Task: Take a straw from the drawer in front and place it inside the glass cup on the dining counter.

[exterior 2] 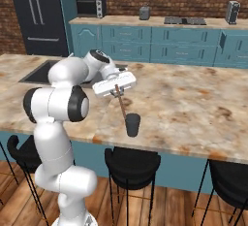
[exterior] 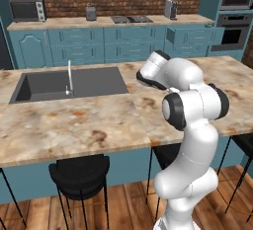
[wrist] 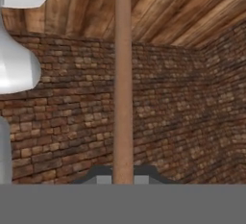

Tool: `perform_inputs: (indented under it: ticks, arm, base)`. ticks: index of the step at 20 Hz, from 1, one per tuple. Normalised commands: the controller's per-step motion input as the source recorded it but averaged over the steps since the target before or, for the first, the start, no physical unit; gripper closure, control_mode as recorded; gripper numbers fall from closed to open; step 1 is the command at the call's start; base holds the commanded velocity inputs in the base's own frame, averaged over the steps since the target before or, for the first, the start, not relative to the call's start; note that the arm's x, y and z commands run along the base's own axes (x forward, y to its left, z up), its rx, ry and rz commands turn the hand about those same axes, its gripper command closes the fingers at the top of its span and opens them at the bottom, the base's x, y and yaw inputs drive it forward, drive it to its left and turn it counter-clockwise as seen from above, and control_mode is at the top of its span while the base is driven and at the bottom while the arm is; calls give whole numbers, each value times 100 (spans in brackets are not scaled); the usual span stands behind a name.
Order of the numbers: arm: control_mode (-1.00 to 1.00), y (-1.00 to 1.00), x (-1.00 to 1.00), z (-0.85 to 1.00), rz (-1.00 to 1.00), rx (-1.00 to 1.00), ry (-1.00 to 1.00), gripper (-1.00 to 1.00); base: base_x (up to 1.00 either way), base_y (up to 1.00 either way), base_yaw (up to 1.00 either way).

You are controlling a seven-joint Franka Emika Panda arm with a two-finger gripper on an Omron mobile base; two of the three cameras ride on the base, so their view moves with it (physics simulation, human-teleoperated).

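The straw (exterior 2: 121, 103) is clamped in the hand (exterior 2: 116, 85), whose two fingers are pinched narrow around its upper end, and it runs from there down and slightly to the right toward the glass cup (exterior 2: 132, 125) in the right base view. Its long axis is steep but not quite plumb, and its lower tip sits at the cup's rim; whether the tip is already inside the mouth or just above it cannot be told from here. The cup stands upright on the marbled top of the desk (exterior 2: 193, 104) (the dining island), near its front edge, just below and a little right of the hand, with the sink (exterior: 69, 83) well off to the other side. In the hand view the straw (wrist: 123, 79) rises as a straight brown bar from between the dark fingertips (wrist: 98, 176), centred in the grip. My judgement is that the coming move turns on this line-up: the straw should go down along its own axis into the cup before the grip opens, since a tilt could catch the rim or tip the tumbler. At the far cabinets the drawer (exterior: 195, 35) stands pulled out.
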Motion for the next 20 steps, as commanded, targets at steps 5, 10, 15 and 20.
perform_inputs:
  ticks: [5, 10, 15, 20]
  arm:
    - [-100, 3, 0, -1, -4, 0, 0, 100]
    - [-100, 13, 0, -5, -3, 0, 0, 100]
    - [-100, 2, 2, -24, 0, 0, 0, 100]
    - [-100, 0, 0, -29, 0, 0, 0, 100]
  base:
    - [0, 0, 0]
    - [0, 0, 0]
    - [0, 0, 0]
    - [0, 0, 0]
